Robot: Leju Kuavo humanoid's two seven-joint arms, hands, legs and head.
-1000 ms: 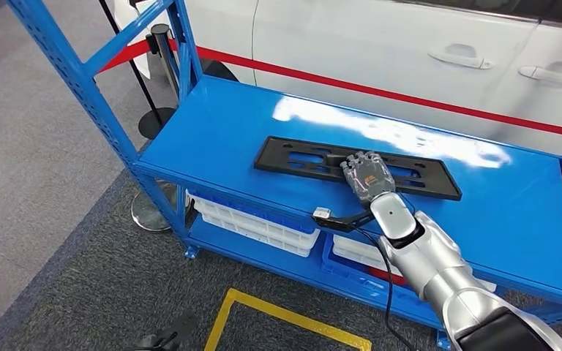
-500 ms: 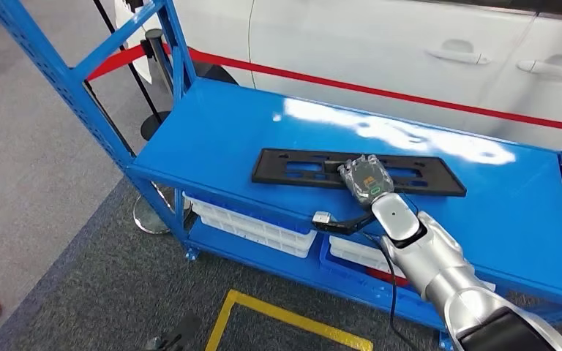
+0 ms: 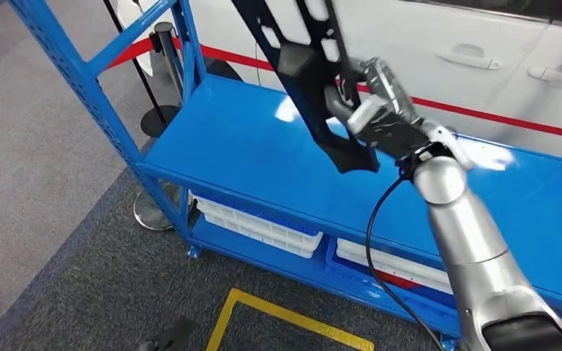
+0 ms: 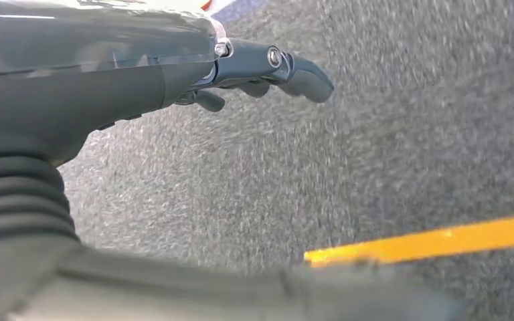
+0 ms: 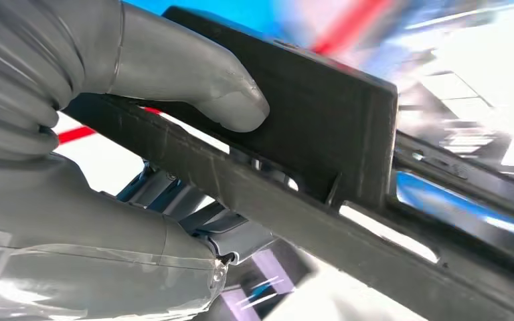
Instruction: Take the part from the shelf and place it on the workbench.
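While right hand (image 3: 380, 110) grips the black part (image 3: 311, 73), part is clear of the blue shelf (image 3: 249, 146), tilted steeply up | thumb (image 5: 194, 80) pressed on part's flat block, fingers clamped | left hand (image 4: 241, 67) over grey carpet, fingers loosely curled, holding nothing

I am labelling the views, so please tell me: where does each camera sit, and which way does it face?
Head view: high on the body, facing forward and down at the blue shelf; right hand lifts the black part.
Left wrist view: behind the left hand, facing grey carpet.
Right wrist view: behind the right hand, facing the part.
Shared: head and right wrist show the held part.
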